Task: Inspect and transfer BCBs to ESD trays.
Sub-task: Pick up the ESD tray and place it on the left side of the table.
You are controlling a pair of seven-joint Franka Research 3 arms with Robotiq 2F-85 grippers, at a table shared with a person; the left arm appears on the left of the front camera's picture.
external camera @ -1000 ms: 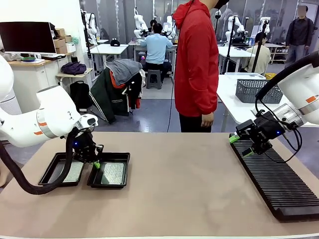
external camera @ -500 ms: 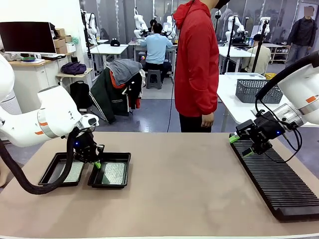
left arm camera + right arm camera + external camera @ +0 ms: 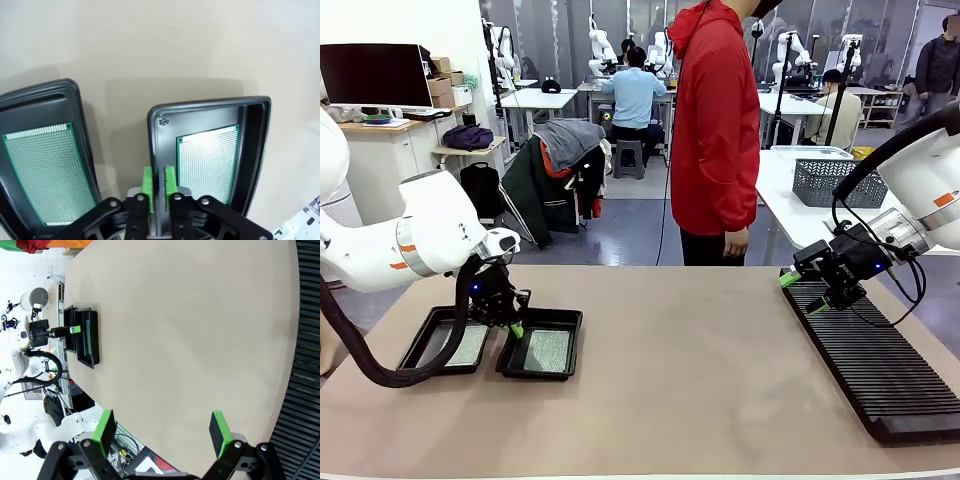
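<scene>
Two black ESD trays lie side by side at the table's left, the left tray (image 3: 418,348) and the right tray (image 3: 572,342). Each holds one flat green BCB, one (image 3: 468,345) in the left tray and one (image 3: 548,350) in the right. My left gripper (image 3: 515,325) points down over the right tray's left wall. In the left wrist view its green pads (image 3: 147,181) straddle that tray's rim (image 3: 156,130) with a narrow gap (image 3: 159,182); whether they still pinch it is unclear. My right gripper (image 3: 802,295) hangs open and holds nothing (image 3: 162,432) over the far end of the black rack (image 3: 880,370).
A person in a red top (image 3: 715,130) stands at the far edge of the table, hands down. A grey mesh basket (image 3: 830,180) sits on the table behind the rack. Bare tan tabletop (image 3: 690,360) stretches between the trays and the rack.
The right tray has stayed practically in place with my left gripper at its rim. The right arm has not moved.
</scene>
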